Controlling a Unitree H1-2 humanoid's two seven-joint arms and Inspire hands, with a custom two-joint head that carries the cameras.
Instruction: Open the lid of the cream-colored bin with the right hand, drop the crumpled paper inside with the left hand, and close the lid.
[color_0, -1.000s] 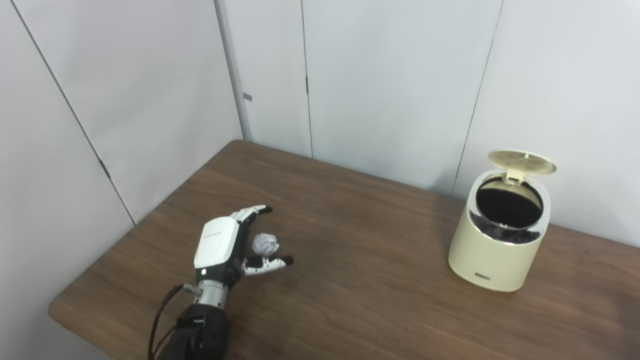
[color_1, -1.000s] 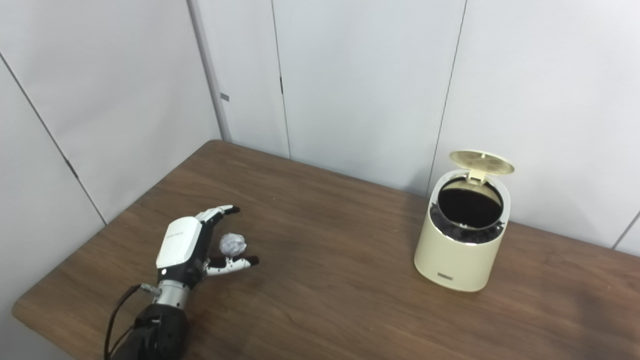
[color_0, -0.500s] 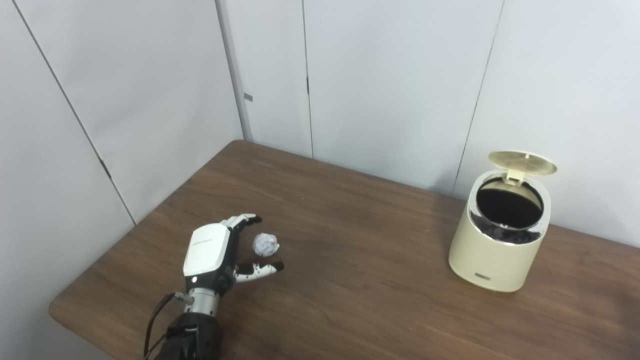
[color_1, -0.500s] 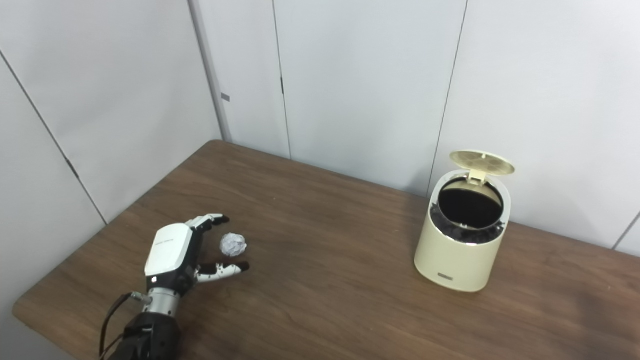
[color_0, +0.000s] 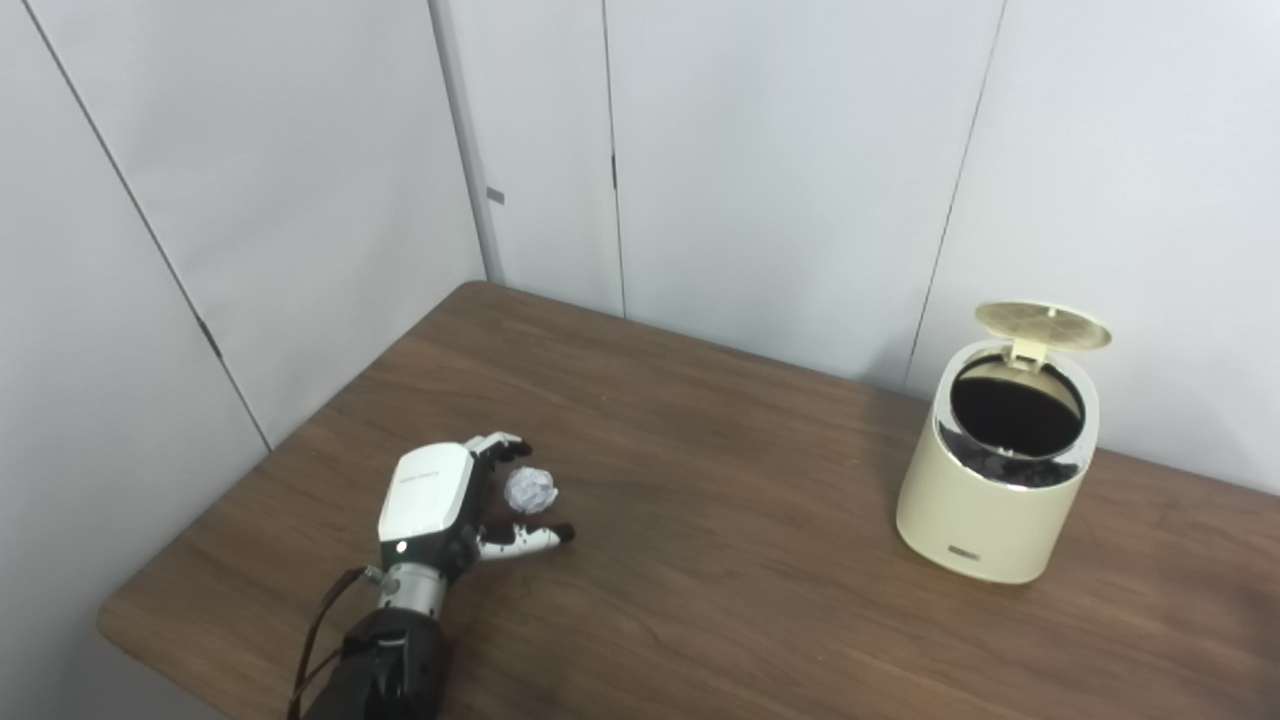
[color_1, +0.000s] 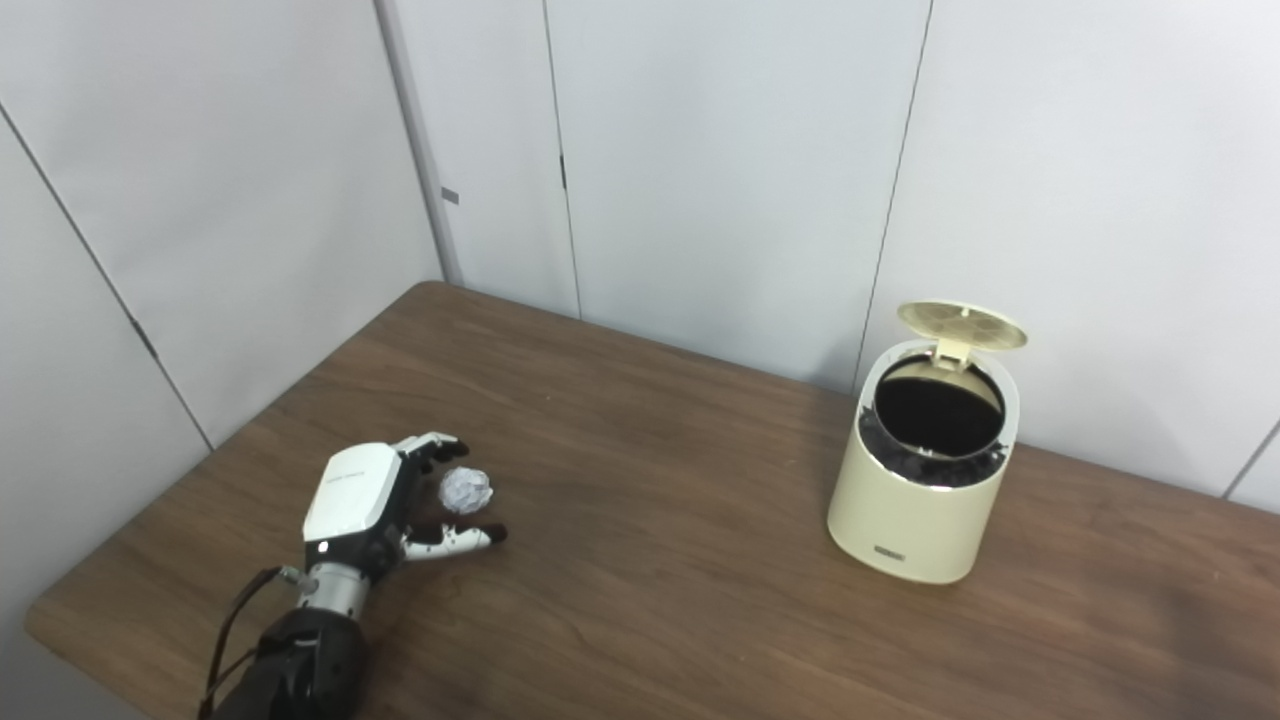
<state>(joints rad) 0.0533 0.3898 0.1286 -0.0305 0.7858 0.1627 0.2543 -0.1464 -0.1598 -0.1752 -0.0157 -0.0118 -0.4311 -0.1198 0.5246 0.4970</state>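
With the lid (color_0: 1042, 324) propped up on the far-right bin (color_0: 985, 520), the left hand (color_0: 440, 500) cups, fingers spread, around the crumpled paper (color_0: 530, 489), not gripping, ready to grasp.

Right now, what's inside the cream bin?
The lid stands open. Inside the cream bin only a dark interior shows; the bottom is hidden. The crumpled paper lies on the table by the left hand.
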